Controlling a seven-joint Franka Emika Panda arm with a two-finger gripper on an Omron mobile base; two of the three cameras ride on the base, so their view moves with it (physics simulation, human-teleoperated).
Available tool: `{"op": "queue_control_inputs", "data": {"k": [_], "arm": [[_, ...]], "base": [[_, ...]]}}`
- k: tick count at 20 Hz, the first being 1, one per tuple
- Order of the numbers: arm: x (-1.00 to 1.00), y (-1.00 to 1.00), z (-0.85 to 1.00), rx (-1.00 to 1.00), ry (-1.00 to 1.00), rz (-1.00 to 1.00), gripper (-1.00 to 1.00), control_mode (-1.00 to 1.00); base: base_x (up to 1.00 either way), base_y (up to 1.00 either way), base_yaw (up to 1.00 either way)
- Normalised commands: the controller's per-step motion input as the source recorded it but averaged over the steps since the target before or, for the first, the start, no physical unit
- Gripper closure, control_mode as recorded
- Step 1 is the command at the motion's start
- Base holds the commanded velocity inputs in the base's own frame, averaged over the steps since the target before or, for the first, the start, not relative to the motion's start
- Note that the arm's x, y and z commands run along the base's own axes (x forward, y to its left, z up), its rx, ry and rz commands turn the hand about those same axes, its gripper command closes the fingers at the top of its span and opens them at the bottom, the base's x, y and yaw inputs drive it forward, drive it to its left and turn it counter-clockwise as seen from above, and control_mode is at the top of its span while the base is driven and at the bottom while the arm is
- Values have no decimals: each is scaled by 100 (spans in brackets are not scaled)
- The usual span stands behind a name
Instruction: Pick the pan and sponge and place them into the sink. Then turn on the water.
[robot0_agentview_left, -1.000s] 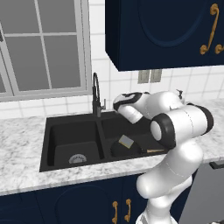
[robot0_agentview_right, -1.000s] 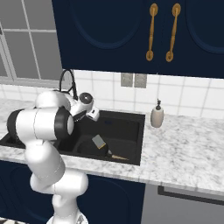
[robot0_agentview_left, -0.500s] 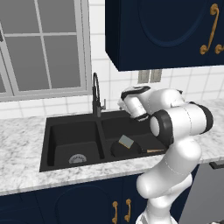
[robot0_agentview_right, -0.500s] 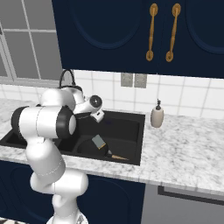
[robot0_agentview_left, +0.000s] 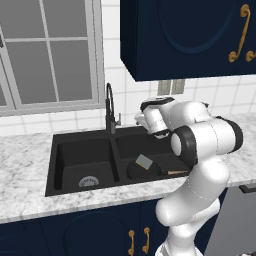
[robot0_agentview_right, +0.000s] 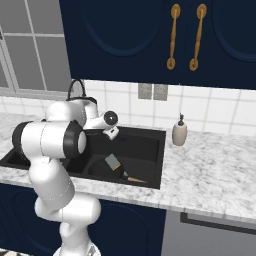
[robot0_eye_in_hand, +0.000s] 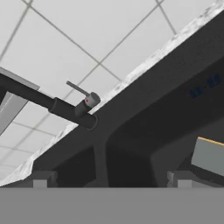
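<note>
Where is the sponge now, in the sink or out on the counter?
In. The sponge sits propped on the pan in the right basin of the sink, tilted; both base views show it below the rim.

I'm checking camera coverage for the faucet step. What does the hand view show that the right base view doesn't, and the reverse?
The hand view brings out the faucet's small side lever with a red dot at its base, seen close.

The right base view takes in the beige soap bottle on the counter, the pan with its tan handle, and the arm.

Both show the faucet, the sponge lying in the pan, and the black sink.
</note>
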Motion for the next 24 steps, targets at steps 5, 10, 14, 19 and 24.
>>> {"op": "queue_control_inputs", "data": {"k": [5, 10, 14, 19, 24], "arm": [[18, 30, 12, 0, 0, 3, -100, -100], [24, 13, 5, 0, 5, 2, -100, -100], [44, 6, 0, 0, 2, 0, -100, -100], [23, 18, -1, 1, 0, 0, -100, -100], [16, 23, -3, 0, 0, 0, -100, -100]], "base": [[0, 0, 0], [0, 0, 0], [0, 0, 0], [0, 0, 0], [0, 0, 0]]}}
